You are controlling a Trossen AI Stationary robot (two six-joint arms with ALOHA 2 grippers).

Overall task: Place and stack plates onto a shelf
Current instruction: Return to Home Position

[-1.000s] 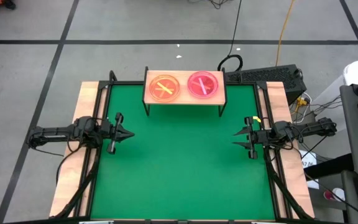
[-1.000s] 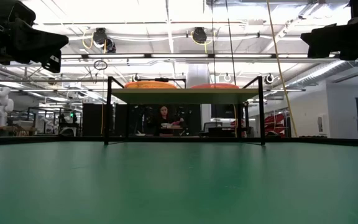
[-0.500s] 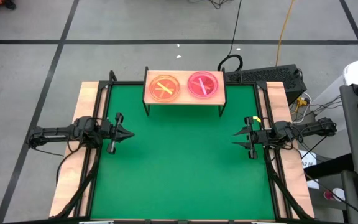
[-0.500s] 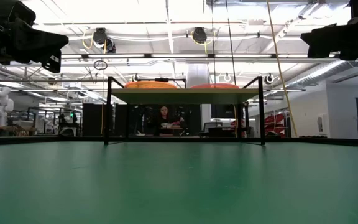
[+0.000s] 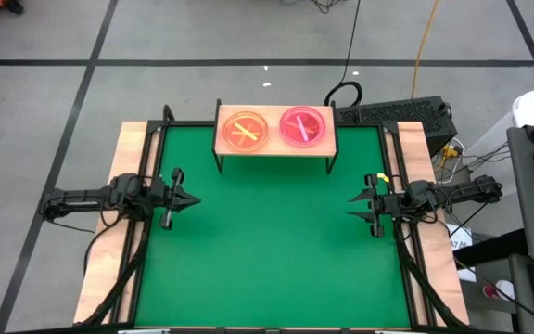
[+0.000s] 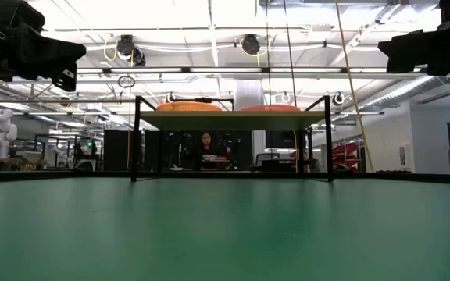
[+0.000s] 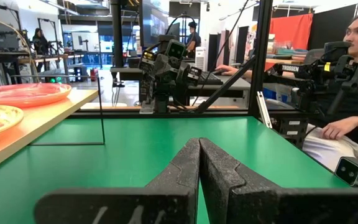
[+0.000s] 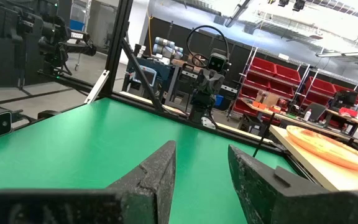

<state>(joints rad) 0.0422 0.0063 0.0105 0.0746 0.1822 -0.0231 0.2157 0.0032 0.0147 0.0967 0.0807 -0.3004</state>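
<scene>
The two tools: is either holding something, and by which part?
Nothing is held. The left tool is shut, the right tool open; both are empty.

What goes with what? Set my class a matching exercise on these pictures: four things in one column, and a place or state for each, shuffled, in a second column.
Things:
1. amber plate
2. pink plate
3. left gripper
4. right gripper

Places or states:
A. open
B. on the shelf, left half
C. shut
D. on the shelf, right half

Pairs: 1-B, 2-D, 3-C, 4-A
</scene>
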